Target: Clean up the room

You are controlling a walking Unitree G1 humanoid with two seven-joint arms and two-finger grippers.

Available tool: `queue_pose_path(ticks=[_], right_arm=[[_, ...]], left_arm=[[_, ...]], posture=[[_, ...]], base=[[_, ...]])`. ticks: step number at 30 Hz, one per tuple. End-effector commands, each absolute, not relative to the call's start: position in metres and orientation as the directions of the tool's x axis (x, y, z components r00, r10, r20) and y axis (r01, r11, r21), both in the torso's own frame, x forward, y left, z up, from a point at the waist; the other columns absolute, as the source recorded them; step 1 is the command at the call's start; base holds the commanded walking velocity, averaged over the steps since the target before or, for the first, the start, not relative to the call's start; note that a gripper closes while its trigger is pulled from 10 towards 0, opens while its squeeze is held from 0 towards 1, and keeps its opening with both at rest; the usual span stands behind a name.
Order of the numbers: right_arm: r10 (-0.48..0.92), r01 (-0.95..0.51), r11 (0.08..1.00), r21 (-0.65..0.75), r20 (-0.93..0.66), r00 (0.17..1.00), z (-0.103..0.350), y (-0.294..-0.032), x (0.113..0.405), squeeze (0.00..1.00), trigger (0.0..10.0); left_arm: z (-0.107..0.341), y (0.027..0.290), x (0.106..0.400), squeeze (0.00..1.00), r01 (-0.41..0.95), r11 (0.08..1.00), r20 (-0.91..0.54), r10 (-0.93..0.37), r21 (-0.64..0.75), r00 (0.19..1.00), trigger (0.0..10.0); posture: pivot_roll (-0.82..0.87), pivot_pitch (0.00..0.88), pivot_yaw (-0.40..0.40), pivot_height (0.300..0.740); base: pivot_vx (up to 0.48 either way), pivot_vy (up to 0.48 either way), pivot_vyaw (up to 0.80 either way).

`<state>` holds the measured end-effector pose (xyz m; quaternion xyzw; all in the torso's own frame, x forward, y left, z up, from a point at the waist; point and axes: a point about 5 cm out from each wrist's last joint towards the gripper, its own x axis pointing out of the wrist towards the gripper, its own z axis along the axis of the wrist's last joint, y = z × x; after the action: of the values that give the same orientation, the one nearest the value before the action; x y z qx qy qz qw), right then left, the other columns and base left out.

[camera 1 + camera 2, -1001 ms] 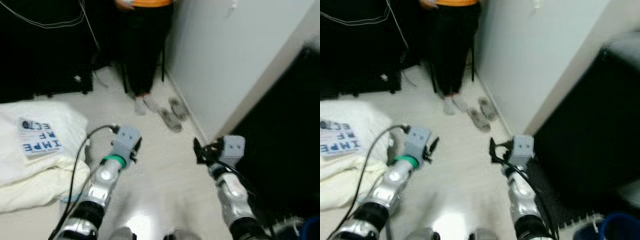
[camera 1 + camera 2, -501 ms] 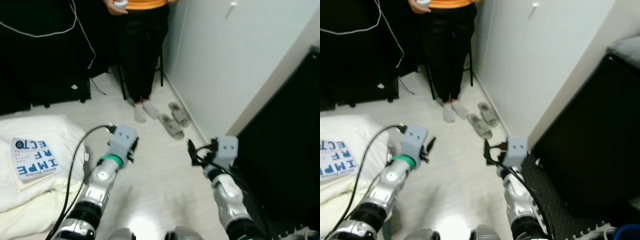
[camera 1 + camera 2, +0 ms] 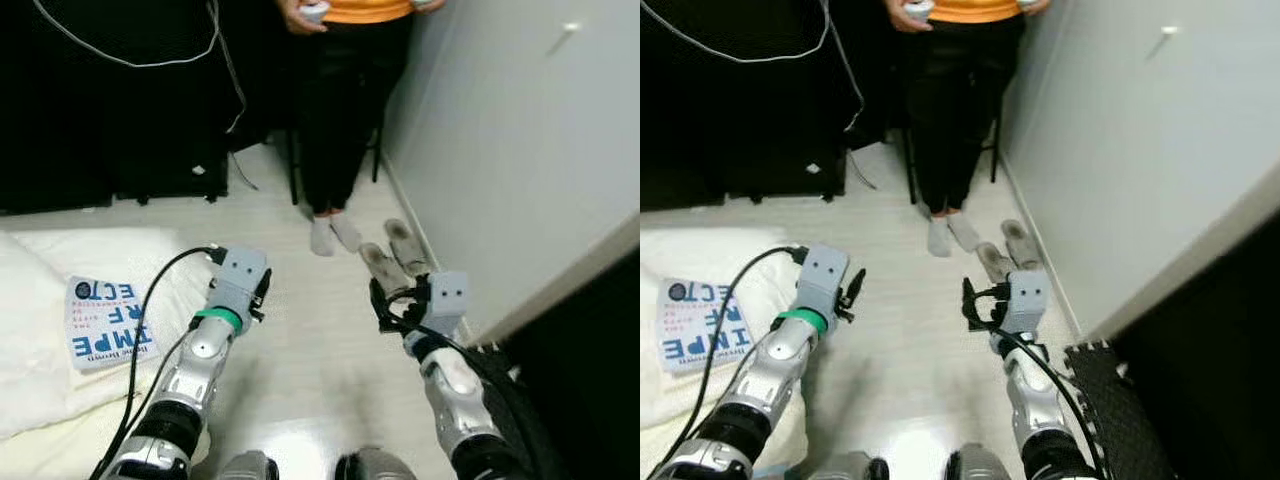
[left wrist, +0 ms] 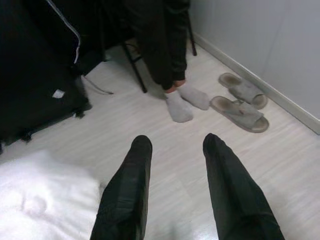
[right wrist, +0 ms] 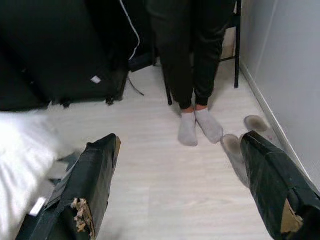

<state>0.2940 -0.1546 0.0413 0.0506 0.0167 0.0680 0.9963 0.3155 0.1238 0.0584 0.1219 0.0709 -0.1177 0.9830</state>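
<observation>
Ahead by the wall lie the grey slippers (image 3: 392, 255), beside a person's socked feet (image 3: 333, 234), and I hold my left gripper (image 4: 175, 150) and right gripper (image 5: 180, 145) raised, spread and empty, presumably readying to collect them.

A strip of pale floor (image 3: 300, 350) lay open ahead between both end effectors, each with fingers spread and holding nothing. A person (image 3: 345, 110) in grey socks stood across its far end, with two slippers (image 3: 395, 255) just beside the wall (image 3: 520, 150) on the right. White bedding (image 3: 60, 300) (a book (image 3: 108, 322) lying on it) closed in the left side, dark furniture (image 3: 110, 110) beyond.
</observation>
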Motion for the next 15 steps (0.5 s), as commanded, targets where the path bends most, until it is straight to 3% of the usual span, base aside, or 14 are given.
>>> queue_pose_path(ticks=[1,11,15], right_arm=[[0.118,-0.112,0.988,0.103,-0.05,0.992,0.0361,-0.161,0.2904,0.0,10.0],[0.12,-0.115,0.989,0.098,-0.051,0.991,0.0363,-0.1615,0.2908,0.0,10.0],[0.12,-0.115,0.989,0.097,-0.053,0.991,0.0361,-0.1617,0.2908,0.0,10.0]], left_arm=[[0.0534,0.1191,0.3127,0.0,0.269,0.937,-0.186,-0.231,0.221,0.955,10.0],[0.0532,0.1189,0.3128,0.0,0.269,0.938,-0.188,-0.23,0.217,0.955,10.0],[0.0527,0.1188,0.3128,0.0,0.27,0.938,-0.192,-0.23,0.216,0.954,10.0]], posture=[[0.04,0.015,0.013,0.74],[0.04,0.015,0.013,0.74],[0.04,0.015,0.013,0.74]], base=[[0.307,0.0,0.0],[0.285,0.0,0.0],[0.0,0.0,0.0]])
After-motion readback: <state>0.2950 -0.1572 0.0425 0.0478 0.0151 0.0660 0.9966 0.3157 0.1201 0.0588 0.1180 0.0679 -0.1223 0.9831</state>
